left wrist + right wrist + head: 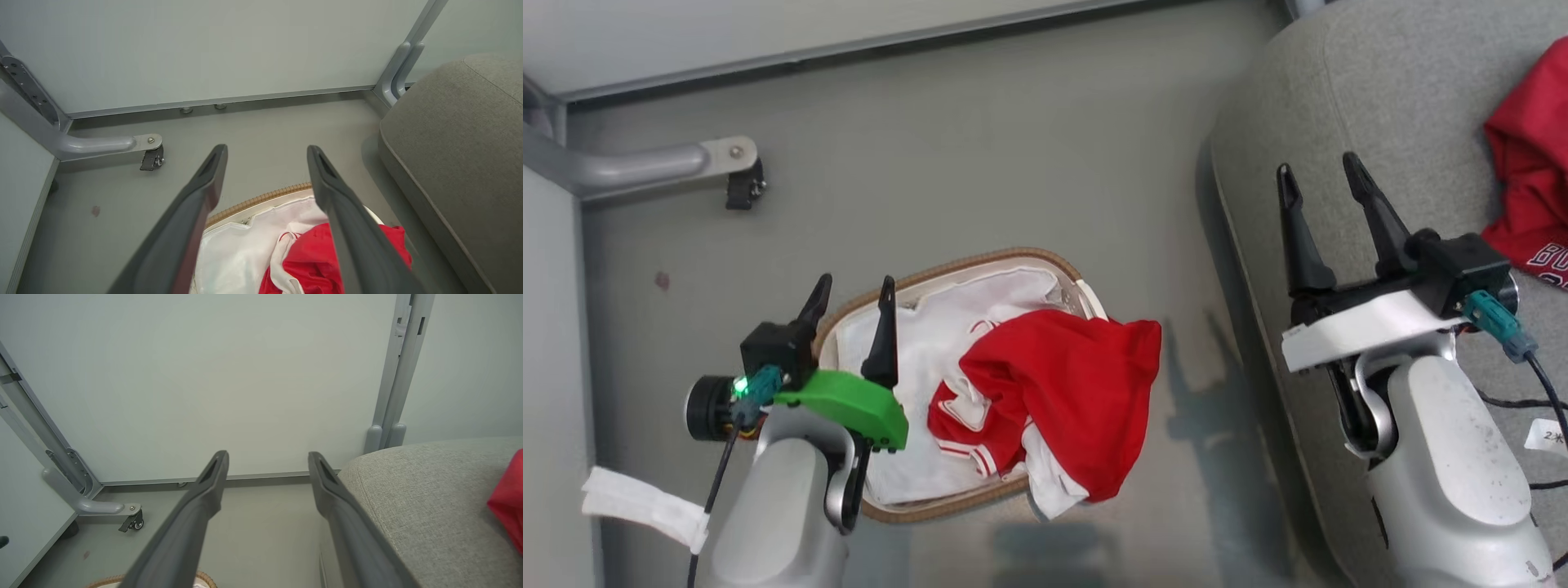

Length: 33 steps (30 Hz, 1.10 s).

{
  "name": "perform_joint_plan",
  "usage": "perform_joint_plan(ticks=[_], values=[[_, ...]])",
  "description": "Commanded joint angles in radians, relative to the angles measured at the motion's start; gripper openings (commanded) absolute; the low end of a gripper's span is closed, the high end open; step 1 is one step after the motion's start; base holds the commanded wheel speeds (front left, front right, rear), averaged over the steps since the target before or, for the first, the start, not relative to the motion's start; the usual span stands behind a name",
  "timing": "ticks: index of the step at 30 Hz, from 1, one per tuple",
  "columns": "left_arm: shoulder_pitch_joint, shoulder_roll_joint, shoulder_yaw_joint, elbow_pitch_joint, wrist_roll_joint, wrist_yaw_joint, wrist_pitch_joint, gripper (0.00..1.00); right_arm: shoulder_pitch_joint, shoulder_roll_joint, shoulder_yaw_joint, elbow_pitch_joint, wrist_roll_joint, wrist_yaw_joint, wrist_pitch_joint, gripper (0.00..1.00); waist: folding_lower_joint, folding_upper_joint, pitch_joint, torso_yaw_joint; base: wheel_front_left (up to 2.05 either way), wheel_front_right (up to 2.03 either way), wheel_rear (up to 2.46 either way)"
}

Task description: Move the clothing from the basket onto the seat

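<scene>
Holds left pincer (856, 279) spread above basket (980, 260), right pincer (1317, 162) spread over seat (1405, 98); shows one garment (1070, 384) draped over basket rim, second garment (1531, 163) on seat.

Your right fingers (198, 514) spread apart at 6 o'clock, grey seat (429, 506) at 4 o'clock, red clothing (508, 502) on it at 3, basket (106, 582) rim at 7

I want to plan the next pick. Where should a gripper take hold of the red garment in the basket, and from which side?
Probably pinch the raised red bulge of the red garment, coming straight down from above. There the cloth is bunched thick, clear of the white liner, while its right part hangs over the basket rim. The open left gripper is nearest.
</scene>
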Motion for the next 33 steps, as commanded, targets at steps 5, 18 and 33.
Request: perform_joint_plan(ticks=[5, 18, 33], values=[[-0.112, 0.026, -0.066, 0.054, -0.02, -0.005, 0.0, 1.0, -0.064, -0.004, 0.019, -0.044, 0.028, -0.001, 0.0, 1.0, 0.0, 0.0, 0.19, -0.082, 0.0, 0.0, 0.0], [-0.305, 0.128, -0.238, 0.248, -0.098, -0.004, 0.0, 1.0, -0.148, -0.003, 0.073, -0.148, 0.067, -0.001, 0.0, 1.0, 0.0, 0.0, 0.401, -0.159, 0.0, 0.0, 0.0], [-0.415, 0.154, -0.449, 0.486, -0.28, -0.004, 0.027, 1.0, -0.165, -0.003, 0.121, -0.206, 0.104, -0.001, 0.0, 1.0, 0.0, 0.0, 0.516, -0.175, 0.0, 0.0, 0.0]])
